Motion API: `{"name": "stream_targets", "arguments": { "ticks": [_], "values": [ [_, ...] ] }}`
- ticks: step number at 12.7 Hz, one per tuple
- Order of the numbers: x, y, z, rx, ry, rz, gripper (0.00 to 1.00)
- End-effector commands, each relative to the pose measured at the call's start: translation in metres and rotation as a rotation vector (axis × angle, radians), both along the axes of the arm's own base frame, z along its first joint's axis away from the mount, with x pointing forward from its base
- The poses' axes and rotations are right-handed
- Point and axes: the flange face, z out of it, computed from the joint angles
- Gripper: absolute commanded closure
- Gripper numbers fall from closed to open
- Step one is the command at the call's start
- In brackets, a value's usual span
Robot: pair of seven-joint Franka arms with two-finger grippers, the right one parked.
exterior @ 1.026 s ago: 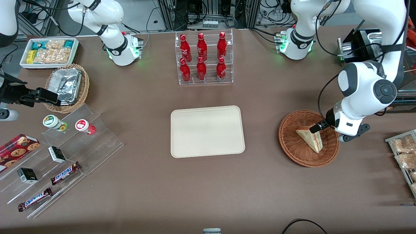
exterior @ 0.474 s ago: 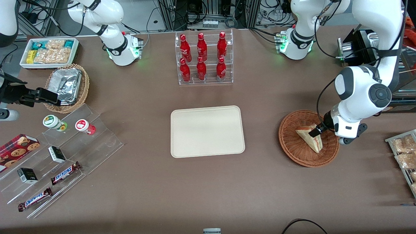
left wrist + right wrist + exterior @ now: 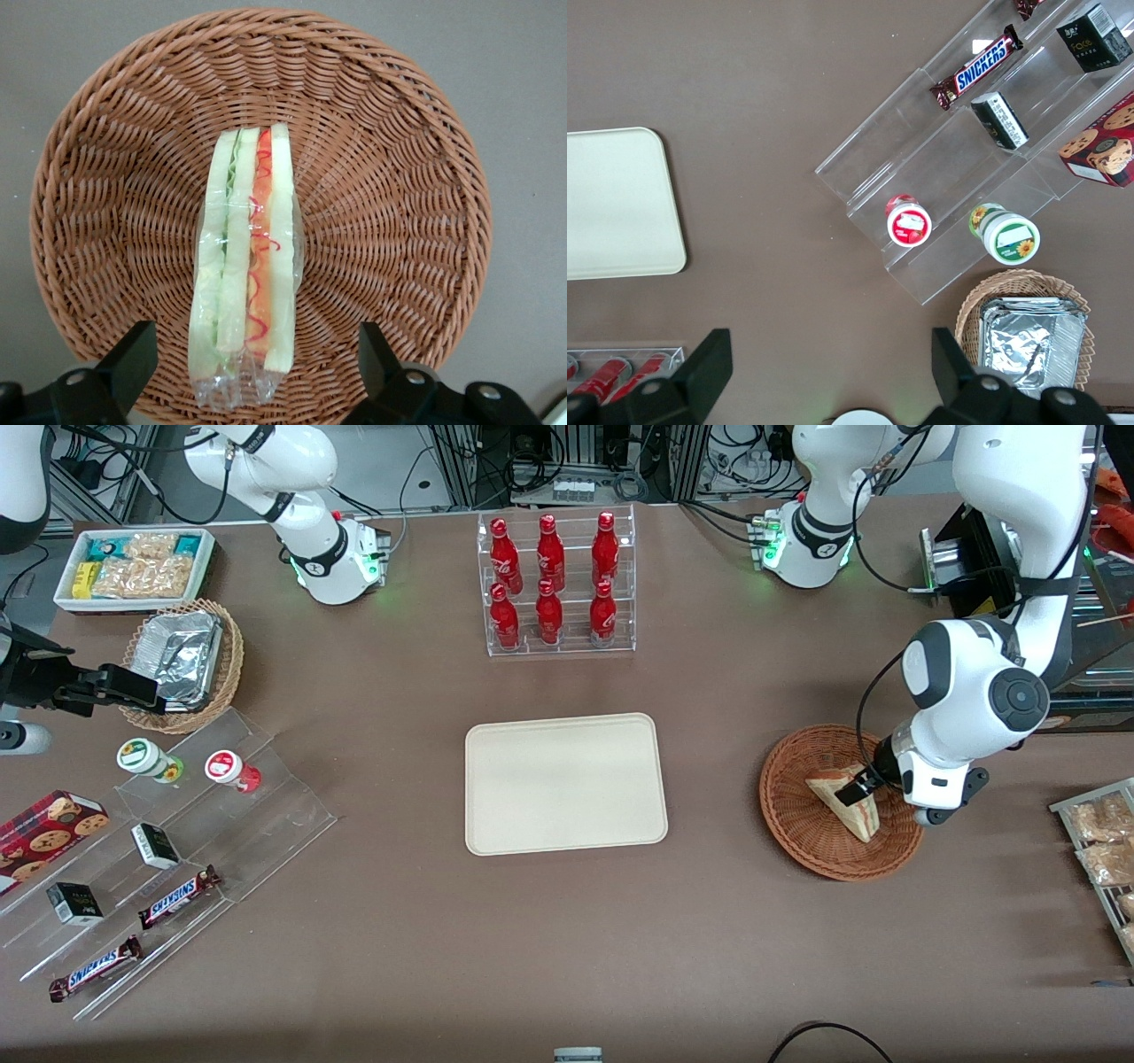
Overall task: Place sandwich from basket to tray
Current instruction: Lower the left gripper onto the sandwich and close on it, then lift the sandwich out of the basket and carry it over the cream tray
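1. Front view: one sandwich (image 3: 846, 803) lies in the reddish-brown basket (image 3: 802, 824), toward the working arm's end of the desk (image 3: 709, 930). The gripper (image 3: 858, 788) hangs just over the sandwich.
2. One bare beige tray (image 3: 565, 783) sits mid-desk, well apart from the basket. A clear rack with six red bottles (image 3: 551, 584) stands farther from the camera than the tray.
3. Left wrist view: the wrapped sandwich (image 3: 248, 266) stands on edge in the basket (image 3: 399, 177). The two fingers (image 3: 133, 354) are spread wide, one on each side of the sandwich, touching nothing.
4. Right wrist view: two Snickers bars (image 3: 982, 66) and two lidded cups (image 3: 909, 221) on clear steps.
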Motion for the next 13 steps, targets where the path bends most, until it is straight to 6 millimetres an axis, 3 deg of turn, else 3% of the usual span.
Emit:
{"name": "stream_targets", "arguments": {
  "ticks": [1, 5, 7, 9, 10, 13],
  "values": [
    [0.003, -0.005, -0.015, 0.000, -0.003, 0.017, 0.00],
    [0.004, -0.005, -0.033, 0.003, 0.002, 0.021, 0.03],
    [0.003, -0.004, -0.036, 0.003, 0.005, 0.026, 0.32],
    [0.000, -0.004, -0.038, 0.006, 0.015, 0.025, 0.81],
    [-0.002, -0.004, -0.038, 0.008, 0.016, 0.021, 0.96],
    [-0.004, -0.013, -0.028, 0.009, 0.021, -0.013, 1.00]
  ]
}}
